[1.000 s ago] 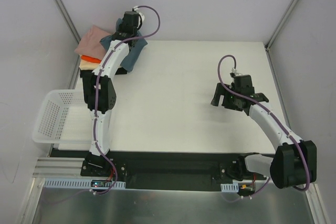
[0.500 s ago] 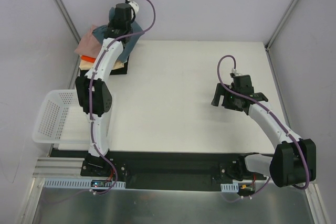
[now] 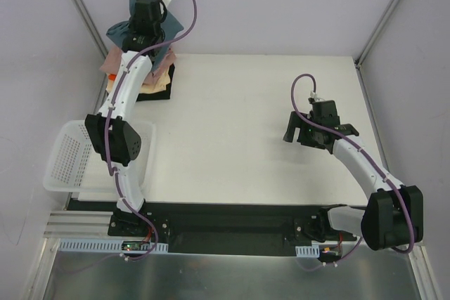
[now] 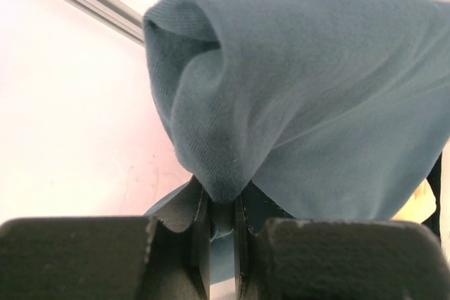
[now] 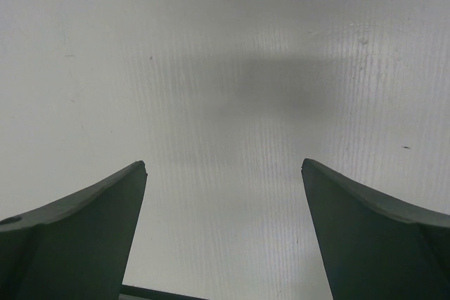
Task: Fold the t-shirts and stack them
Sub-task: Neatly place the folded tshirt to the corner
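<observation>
One slate-blue t-shirt point(image 3: 118, 31) hangs bunched from the left gripper point(image 4: 219, 209) over the far-left corner of the table point(image 3: 246, 124). Its spread runs left to right above the stacked tees point(image 3: 160, 79). Only the left wrist view shows the grip — jaws pressed on a fold of cloth. The right gripper point(image 5: 223, 165) hovers over the table, spread wide.

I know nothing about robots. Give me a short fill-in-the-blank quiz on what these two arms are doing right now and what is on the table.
1. The left gripper lifts the slate-blue t-shirt with its jaws ____ on a fold of the cloth.
2. The right gripper hangs over the table, holding nothing, with its jaws ____.
3. At the table's near-left edge sits a white plastic lattice ____.

Missing words: shut; open; basket.
</observation>
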`<state>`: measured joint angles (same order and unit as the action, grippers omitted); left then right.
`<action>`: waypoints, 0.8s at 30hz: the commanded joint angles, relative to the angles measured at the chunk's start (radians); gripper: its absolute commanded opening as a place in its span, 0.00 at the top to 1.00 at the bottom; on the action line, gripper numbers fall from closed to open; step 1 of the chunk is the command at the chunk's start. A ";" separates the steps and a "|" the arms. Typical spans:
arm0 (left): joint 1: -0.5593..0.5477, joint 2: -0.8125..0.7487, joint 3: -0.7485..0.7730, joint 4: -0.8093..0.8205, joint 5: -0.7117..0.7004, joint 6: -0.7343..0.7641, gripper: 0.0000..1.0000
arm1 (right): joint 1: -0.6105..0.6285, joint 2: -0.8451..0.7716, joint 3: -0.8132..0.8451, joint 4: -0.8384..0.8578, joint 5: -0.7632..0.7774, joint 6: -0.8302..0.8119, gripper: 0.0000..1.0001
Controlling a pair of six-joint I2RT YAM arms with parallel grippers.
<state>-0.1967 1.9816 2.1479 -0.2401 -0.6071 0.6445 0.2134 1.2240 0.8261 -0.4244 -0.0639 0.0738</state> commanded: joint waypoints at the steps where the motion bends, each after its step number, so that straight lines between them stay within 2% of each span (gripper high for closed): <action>1: -0.009 -0.109 -0.013 0.078 -0.011 -0.009 1.00 | -0.005 0.012 0.045 -0.013 0.001 0.004 0.04; 13: 0.003 -0.023 -0.022 0.078 -0.003 -0.023 1.00 | -0.005 0.025 0.057 -0.034 0.019 0.001 0.04; 24: 0.135 0.129 0.039 0.079 0.090 -0.137 1.00 | -0.005 0.057 0.128 -0.134 0.124 -0.009 0.04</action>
<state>-0.1261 2.0853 2.1208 -0.2222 -0.5484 0.5793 0.2131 1.2682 0.8886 -0.5045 -0.0082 0.0727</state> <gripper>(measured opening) 0.077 0.965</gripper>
